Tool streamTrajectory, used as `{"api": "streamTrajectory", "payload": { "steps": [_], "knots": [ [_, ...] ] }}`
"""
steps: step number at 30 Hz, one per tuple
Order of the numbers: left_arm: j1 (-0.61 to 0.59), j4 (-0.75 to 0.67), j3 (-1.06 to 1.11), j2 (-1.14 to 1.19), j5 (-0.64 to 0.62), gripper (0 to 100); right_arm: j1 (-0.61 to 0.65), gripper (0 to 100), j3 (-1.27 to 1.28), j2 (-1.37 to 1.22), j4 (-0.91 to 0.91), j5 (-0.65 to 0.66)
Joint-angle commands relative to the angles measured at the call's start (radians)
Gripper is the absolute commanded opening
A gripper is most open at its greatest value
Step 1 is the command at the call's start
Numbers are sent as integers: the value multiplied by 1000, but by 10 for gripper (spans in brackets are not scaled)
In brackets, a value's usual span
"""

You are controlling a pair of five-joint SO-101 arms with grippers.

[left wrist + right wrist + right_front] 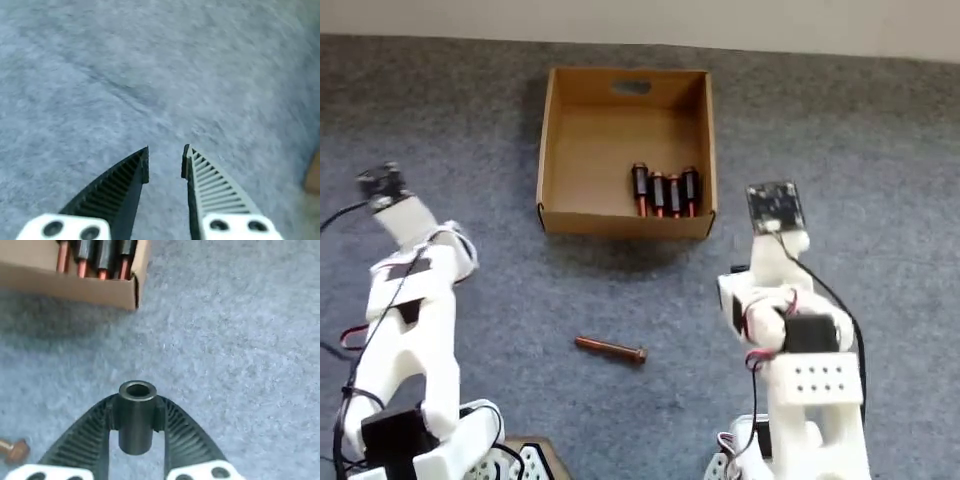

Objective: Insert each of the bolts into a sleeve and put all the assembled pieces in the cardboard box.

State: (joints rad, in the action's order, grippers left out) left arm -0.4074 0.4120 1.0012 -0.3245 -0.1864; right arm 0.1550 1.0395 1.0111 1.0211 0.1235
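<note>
- A single copper-coloured bolt [610, 349] lies on its side on the grey carpet [520, 300]. It is between the two arms and closest to their bases, and nothing is touching it.
- Slightly farther out on the right, the right gripper [136, 401] pinches a black sleeve [135, 430] between its two fingers. The sleeve is upright with its open bore facing up, held above the carpet. In the right wrist view the bolt's head shows off to one side, apart from the sleeve.
- On the left, the left gripper [166, 155] hangs over bare carpet with its fingers spread a little. It holds nothing.
- Step in hand, as a judgement: this looks like the last pairing, with the sleeve secured and the bolt not yet picked up.
- The next move probably calls for the free left gripper to go to the bolt and grip it along the shank. It would then line the tip up with the sleeve's bore. The fit is narrow, so the bolt's axis must match the bore.
- Farthest away sits the open cardboard box [625, 222].
- Four assembled pieces [665, 192] lie side by side in the box's near right corner. There is room beside them for one more.
</note>
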Motion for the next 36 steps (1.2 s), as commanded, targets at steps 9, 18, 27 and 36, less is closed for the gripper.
{"api": "streamTrajectory", "payload": {
  "steps": [9, 18, 27, 36],
  "knots": [
    [185, 245, -145, -13, 244, 127, 25, 5, 163, 79, -174, -143],
    [228, 466, -266, -15, 342, 127, 27, 5, 197, 79, -176, -210],
    [484, 694, -285, -13, 608, 127, 25, 5, 196, 79, -176, -216],
    [745, 735, -217, -5, 649, 130, 25, 5, 197, 79, -176, -215]
  ]
}}
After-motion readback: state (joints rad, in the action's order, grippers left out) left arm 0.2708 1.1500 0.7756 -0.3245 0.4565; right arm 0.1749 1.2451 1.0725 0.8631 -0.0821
